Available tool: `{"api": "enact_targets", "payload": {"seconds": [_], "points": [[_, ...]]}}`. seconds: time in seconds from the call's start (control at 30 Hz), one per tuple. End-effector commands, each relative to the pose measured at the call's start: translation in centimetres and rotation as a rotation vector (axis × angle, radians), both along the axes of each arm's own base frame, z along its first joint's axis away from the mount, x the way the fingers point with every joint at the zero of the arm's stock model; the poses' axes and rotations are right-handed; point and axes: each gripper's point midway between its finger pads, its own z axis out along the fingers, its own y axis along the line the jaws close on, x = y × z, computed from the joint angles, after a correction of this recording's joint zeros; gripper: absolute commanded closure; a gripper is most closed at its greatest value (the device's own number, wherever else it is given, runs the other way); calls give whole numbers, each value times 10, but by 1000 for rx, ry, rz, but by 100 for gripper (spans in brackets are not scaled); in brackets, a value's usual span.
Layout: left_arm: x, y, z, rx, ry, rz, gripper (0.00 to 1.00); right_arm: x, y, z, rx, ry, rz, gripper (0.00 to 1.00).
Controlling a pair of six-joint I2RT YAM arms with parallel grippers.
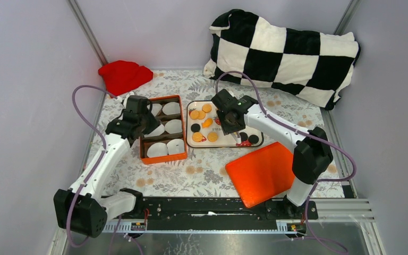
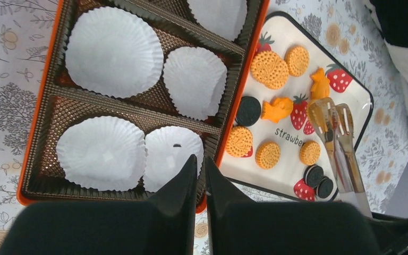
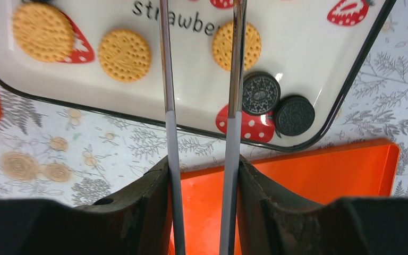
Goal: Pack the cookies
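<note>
Packing not begun: small round orange and black cookies (image 2: 270,69) all lie on white strawberry-print tray (image 3: 308,53). Orange box (image 1: 163,159), white paper liners (image 2: 114,52) unfilled. Right tool (image 3: 201,175) pinches metal tongs (image 3: 232,79); left tool (image 2: 201,170) nearly pressed together, empty.

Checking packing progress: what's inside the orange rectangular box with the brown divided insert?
The orange box holds white pleated paper liners in its brown compartments, all empty. The left gripper hides the near rim and part of one liner.
</note>
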Motion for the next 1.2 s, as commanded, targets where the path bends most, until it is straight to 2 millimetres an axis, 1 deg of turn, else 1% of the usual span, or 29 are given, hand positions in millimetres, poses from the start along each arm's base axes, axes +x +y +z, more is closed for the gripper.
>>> {"api": "enact_targets", "payload": {"seconds": [0.0, 0.07, 0.13, 0.2, 0.33, 0.4, 0.53, 0.57, 0.6, 0.63, 0.73, 0.83, 0.97, 1.1, 1.17], "points": [[6, 3, 6, -41, -31, -30, 87, 13, 16, 50, 80, -120, 24, 100], [6, 4, 6, -40, -31, -31, 87, 16, 20, 56, 91, -126, 32, 100], [6, 4, 7, -43, -31, -36, 88, 16, 19, 58, 72, -118, 36, 100], [6, 5, 5, -41, -30, -32, 88, 21, 25, 61, 87, -136, 45, 100], [9, 6, 3, -38, -27, -28, 88, 35, 56, 73, 159, -163, 102, 100], [10, 8, 2, -31, -22, -22, 88, 43, 74, 73, 162, -154, 133, 100], [10, 18, -6, 9, -6, 11, 88, 55, 116, 73, 202, -165, 209, 100], [10, 20, -8, 13, -2, 16, 88, 59, 128, 71, 217, -162, 228, 100], [9, 22, -9, 14, 2, 20, 88, 61, 136, 71, 230, -157, 239, 100], [8, 23, -9, 13, 5, 21, 88, 66, 147, 66, 238, -148, 256, 100], [7, 27, -6, 22, -3, 30, 88, 68, 169, 56, 258, -127, 308, 100], [5, 33, -1, 46, -15, 47, 88, 70, 187, 50, 284, -133, 351, 100], [3, 37, -3, 59, -9, 56, 88, 74, 196, 36, 284, -120, 370, 100], [1, 37, -10, 57, 12, 54, 88, 74, 204, 24, 301, -101, 382, 100], [0, 37, -13, 56, 21, 54, 88, 75, 204, 19, 292, -93, 379, 100]]}}
